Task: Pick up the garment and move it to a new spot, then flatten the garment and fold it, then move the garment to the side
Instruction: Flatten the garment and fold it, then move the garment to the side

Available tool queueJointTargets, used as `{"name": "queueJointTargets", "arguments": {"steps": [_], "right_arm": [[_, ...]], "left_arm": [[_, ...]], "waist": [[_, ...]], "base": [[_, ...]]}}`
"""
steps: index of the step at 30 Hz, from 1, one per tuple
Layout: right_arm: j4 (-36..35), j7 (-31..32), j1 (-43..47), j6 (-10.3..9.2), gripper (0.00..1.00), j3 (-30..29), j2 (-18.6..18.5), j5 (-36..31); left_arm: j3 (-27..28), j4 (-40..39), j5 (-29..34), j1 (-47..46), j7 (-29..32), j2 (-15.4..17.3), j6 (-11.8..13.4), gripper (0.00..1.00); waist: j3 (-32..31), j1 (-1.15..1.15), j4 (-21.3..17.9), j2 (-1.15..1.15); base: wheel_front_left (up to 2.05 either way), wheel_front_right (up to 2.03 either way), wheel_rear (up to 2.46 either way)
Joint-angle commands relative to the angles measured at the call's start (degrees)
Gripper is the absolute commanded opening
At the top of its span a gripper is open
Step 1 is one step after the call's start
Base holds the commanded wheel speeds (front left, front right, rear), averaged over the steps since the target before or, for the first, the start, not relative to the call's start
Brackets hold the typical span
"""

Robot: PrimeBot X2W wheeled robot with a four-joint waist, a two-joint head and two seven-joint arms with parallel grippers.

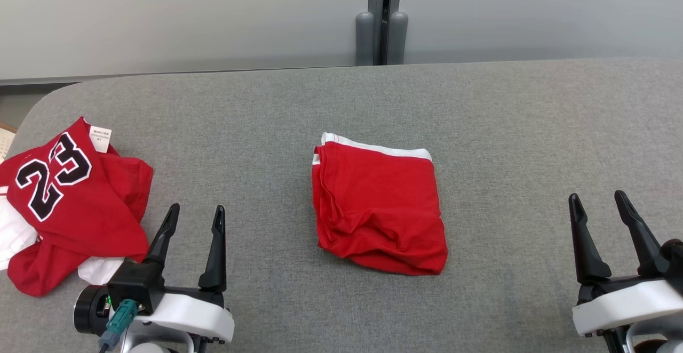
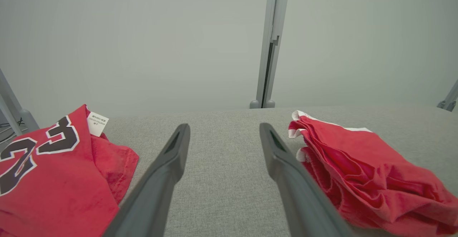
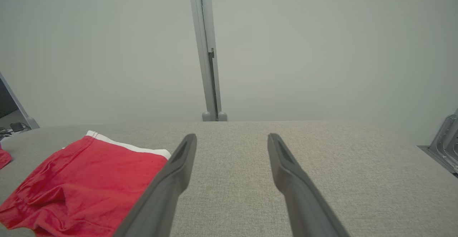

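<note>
The folded red cloth garment with white trim (image 1: 379,203) lies at the middle of the grey fabric-covered desk (image 1: 533,129), seemingly ready to be moved aside. The left gripper (image 1: 196,209) and right gripper (image 1: 596,195) flank it, fingers spread and empty, likely parked clear of the fold.

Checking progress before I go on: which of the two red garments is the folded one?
The plain red garment with white trim in the middle, a neat rectangle. The number 23 jersey at the left lies crumpled.
</note>
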Motion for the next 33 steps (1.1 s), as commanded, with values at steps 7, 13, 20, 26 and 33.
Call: {"name": "queueJointTargets", "arguments": {"steps": [7, 13, 20, 26, 33], "right_arm": [[0.1, 0.2, 0.3, -0.02, 1.00, 0.0, 0.1, -0.4], [0.5, 0.3, 0.9, -0.02, 1.00, 0.2, 0.3, -0.4], [0.4, 0.6, 2.0, -0.02, 1.00, 0.2, 0.6, -0.6], [-0.1, 1.1, 2.7, -0.02, 1.00, 0.0, 0.8, -0.7], [-0.4, 1.4, 2.8, -0.02, 1.00, -0.1, 0.9, -0.8]], "left_arm": [[-0.1, -0.1, -0.4, -0.2, -0.2, 0.6, 0.7, 1.00], [-0.3, 0.1, -0.6, 0.6, -0.1, 0.8, 0.9, 1.00], [-0.6, 0.1, -0.9, 1.9, 0.1, 1.0, 1.2, 1.00], [-0.8, -0.3, -0.8, 2.2, 0.2, 1.3, 1.6, 1.00], [-1.0, -0.6, -0.8, 1.9, 0.3, 1.6, 2.0, 1.00]], "waist": [[-0.3, 0.00, 0.1, 0.00], [-1.3, 0.00, 0.0, 0.00], [-2.7, 0.00, -0.3, 0.00], [-3.2, 0.00, -0.3, 0.00], [-3.1, 0.00, -0.3, 0.00]], "base": [[0.00, 0.00, 0.00], [0.00, 0.00, 0.00], [0.00, 0.00, 0.00], [0.00, 0.00, 0.00], [0.00, 0.00, 0.00]]}}
